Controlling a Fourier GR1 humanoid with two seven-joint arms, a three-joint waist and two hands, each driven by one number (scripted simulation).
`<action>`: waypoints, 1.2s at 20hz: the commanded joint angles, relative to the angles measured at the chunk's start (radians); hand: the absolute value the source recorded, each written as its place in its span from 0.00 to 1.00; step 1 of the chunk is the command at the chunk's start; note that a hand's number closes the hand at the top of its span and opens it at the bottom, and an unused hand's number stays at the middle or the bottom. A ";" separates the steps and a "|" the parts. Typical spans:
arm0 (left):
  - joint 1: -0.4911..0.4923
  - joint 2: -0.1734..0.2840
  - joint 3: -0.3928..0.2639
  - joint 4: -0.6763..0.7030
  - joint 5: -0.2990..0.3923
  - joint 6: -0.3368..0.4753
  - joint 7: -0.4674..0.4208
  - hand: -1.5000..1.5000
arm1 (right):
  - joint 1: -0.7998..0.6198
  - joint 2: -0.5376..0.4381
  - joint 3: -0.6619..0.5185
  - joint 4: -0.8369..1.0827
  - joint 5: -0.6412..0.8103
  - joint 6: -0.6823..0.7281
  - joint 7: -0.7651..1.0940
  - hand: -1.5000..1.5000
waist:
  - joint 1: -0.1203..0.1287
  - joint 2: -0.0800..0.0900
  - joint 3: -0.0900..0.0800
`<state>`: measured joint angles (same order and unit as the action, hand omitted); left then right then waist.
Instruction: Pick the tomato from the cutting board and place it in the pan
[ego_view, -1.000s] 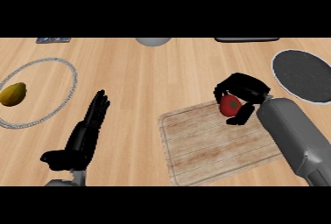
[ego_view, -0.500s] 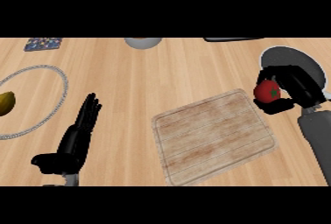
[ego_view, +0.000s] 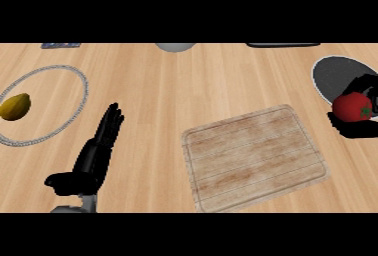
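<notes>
Light wood tabletop (ego_view: 184, 90) fills the whole view, with a pale rectangular wooden cutting board (ego_view: 252, 157) sitting a bit right of the middle, turned at a slight angle. Nothing's on it now: the round red tomato (ego_view: 351, 107) is off the board and up at the right edge, held in the right robot hand (ego_view: 353, 125), whose black fingers are curled around it. It's sitting right at the lower rim of the dark grey round pan (ego_view: 336, 75), partly overlapping it, hard to say if it's touching.

Compared with half a second ago the right robot hand has slid further right and a little lower, so more of the pan shows above it. A second ago the tomato was still over the board's top corner.

The left robot hand (ego_view: 100, 145) is on the left side, fingers straight and open, holding nothing, just resting like before. Further left there's a round plate with a silvery rim (ego_view: 80, 85) with a yellowish oval fruit (ego_view: 15, 106) on it.

Along the top edge: a grey rounded object (ego_view: 176, 46) and a dark flat thing (ego_view: 284, 45), can't tell what either one is.
</notes>
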<state>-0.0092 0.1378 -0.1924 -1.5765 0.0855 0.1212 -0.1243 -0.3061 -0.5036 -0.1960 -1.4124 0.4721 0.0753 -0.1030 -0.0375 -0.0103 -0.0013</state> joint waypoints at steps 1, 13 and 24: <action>0.012 -0.003 -0.022 -0.024 -0.006 -0.027 0.013 0.50 | 0.060 -0.009 -0.109 -0.055 -0.085 0.019 0.050 1.00 | 0.029 0.008 0.001; -0.088 -0.030 -0.003 0.042 -0.012 -0.042 0.033 0.50 | -0.255 -0.120 -0.244 0.691 0.078 -0.397 -0.385 1.00 | 0.073 0.026 0.005; -0.067 -0.023 -0.016 -0.007 -0.010 -0.067 0.026 0.50 | -0.445 -0.249 -0.356 1.059 0.018 -0.421 -0.534 1.00 | 0.123 0.041 0.008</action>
<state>-0.0912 0.1027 -0.2138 -1.5589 0.0653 0.0677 -0.0992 -0.7049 -0.7058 -0.5350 -0.4532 0.4835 -0.3311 -0.6029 0.0662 0.0256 0.0061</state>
